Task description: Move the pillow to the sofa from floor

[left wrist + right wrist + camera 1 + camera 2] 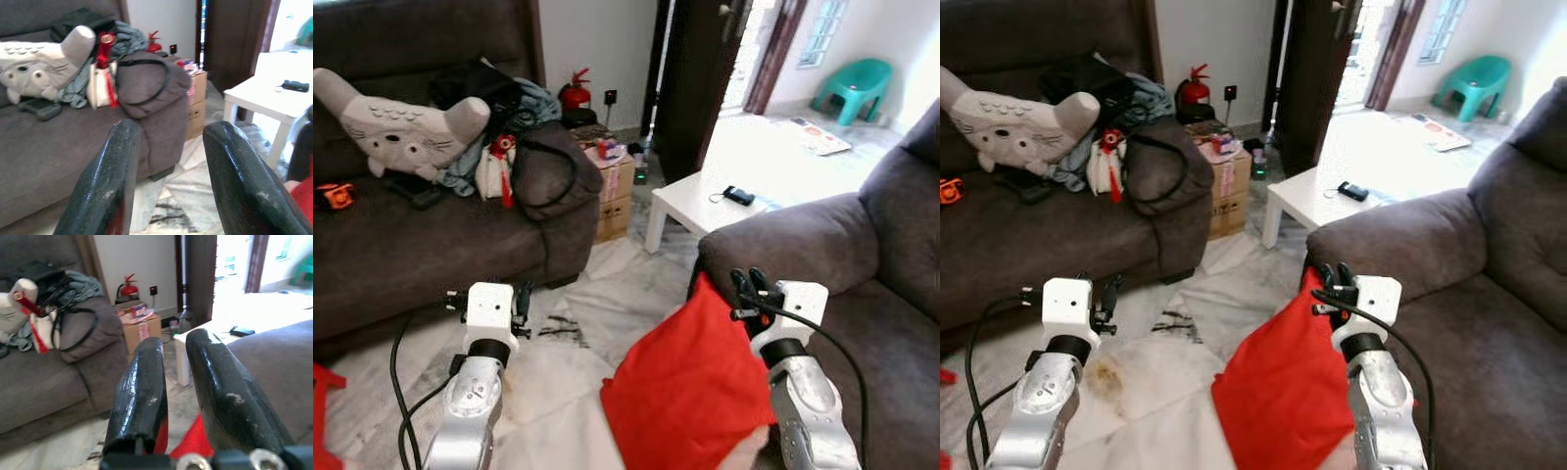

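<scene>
A red pillow (690, 382) hangs in the air in front of me, held from below by a person's hand. My right gripper (751, 286) is beside the pillow, slightly open and holding nothing, just in front of the armrest (783, 245) of the grey sofa (871, 294) on my right. A red sliver of the pillow (195, 440) shows past the right fingers (142, 391). My left gripper (521, 302) is raised over the floor, open, with nothing between its fingers (105, 186). It points toward the other sofa (431, 245) on my left.
The left sofa carries a grey plush toy (396, 127), bags and clothes. A cardboard box (615, 191) and a fire extinguisher (574, 90) stand by its arm. A white low table (705, 201) with a black object sits ahead, near a doorway. Marble floor (597, 304) lies between the sofas.
</scene>
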Controlling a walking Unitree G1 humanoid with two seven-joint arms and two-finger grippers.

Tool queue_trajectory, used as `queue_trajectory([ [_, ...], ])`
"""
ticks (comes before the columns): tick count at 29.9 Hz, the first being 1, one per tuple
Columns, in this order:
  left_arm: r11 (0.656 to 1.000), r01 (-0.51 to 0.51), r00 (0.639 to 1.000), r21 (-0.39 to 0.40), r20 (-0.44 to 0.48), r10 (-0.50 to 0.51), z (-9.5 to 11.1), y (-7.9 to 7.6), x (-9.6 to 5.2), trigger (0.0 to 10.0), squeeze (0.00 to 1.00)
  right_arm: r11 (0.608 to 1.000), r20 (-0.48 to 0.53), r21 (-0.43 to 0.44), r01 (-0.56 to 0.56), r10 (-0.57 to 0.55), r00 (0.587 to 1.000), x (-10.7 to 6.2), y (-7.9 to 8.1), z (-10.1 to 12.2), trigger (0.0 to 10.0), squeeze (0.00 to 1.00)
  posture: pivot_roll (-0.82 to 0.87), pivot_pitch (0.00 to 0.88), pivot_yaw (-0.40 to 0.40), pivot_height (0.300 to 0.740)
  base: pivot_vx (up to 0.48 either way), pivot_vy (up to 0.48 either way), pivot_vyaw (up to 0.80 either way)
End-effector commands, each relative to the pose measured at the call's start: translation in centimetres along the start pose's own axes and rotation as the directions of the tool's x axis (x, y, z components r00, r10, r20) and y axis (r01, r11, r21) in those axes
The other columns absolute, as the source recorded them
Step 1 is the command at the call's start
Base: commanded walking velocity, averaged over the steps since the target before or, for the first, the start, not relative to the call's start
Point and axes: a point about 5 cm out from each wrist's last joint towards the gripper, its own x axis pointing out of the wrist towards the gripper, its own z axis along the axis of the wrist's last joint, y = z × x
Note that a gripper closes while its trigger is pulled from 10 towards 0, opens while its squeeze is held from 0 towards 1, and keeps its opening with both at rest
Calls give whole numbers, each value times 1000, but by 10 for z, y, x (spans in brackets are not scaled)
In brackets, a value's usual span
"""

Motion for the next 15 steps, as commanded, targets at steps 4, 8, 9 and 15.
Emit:
queue_trajectory([
  [4,1000,17,1000,-2,7,-17,1,-6,2,10000,0,1000,-6,0,19,-19,1000,-1,-7,1,10000,0,37,0,-88,740,0,-450,0],
  [8,1000,19,1000,-2,8,-19,2,-7,2,10000,0,1000,-6,0,20,-20,1000,-1,-7,1,10000,0,37,0,-89,740,0,-451,0],
  [9,1000,19,1000,-2,8,-19,2,-7,2,10000,0,1000,-6,0,20,-20,1000,-1,-7,1,10000,0,37,0,-89,740,0,-450,0],
  [15,1000,24,1000,-14,12,-24,2,-8,2,10000,0,1000,-8,4,19,-19,1000,-1,-6,1,10000,0,36,0,-89,740,0,-67,0],
])
